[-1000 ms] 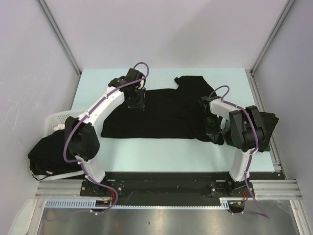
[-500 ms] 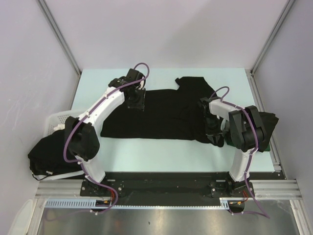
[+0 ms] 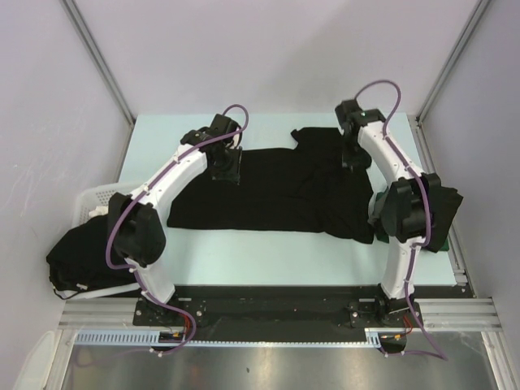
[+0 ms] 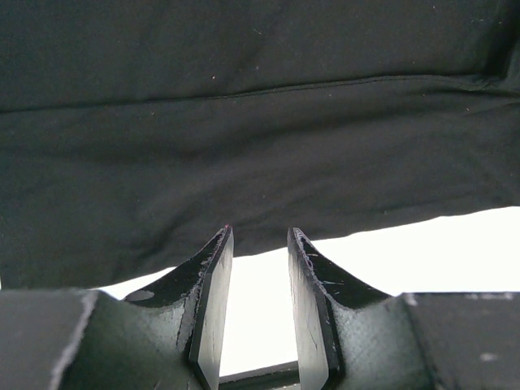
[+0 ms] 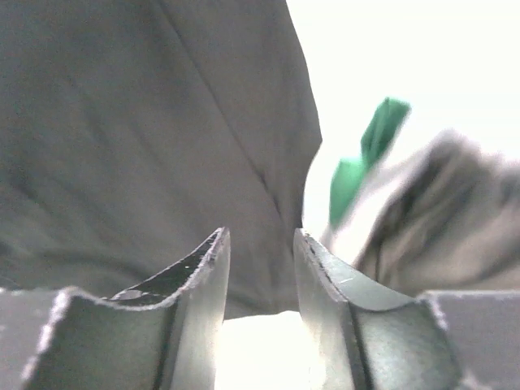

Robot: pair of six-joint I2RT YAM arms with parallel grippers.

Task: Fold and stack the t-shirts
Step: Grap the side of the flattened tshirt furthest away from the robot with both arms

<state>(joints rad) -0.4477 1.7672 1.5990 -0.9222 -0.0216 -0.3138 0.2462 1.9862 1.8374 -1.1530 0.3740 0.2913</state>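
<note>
One black t-shirt (image 3: 276,191) lies spread across the pale table, a sleeve (image 3: 313,136) pointing to the far side. My left gripper (image 3: 227,169) hovers over the shirt's left part. In the left wrist view, the left gripper (image 4: 258,242) is open, nothing between its fingers, and the cloth edge (image 4: 244,162) lies just past the tips. My right gripper (image 3: 355,153) hovers over the shirt's far right part, beside the sleeve. The right wrist view shows it (image 5: 260,241) open and empty above the black cloth (image 5: 146,130).
A white slotted basket (image 3: 89,199) hangs off the table's left edge, with a heap of black shirts (image 3: 77,260) against it. More dark cloth (image 3: 445,203) lies at the right edge behind the right arm. A blurred green object (image 5: 367,150) shows there. Metal posts frame the table.
The right arm has swung from the shirt's near right corner to its far right part, and its jaws have opened. The left arm has not moved.
</note>
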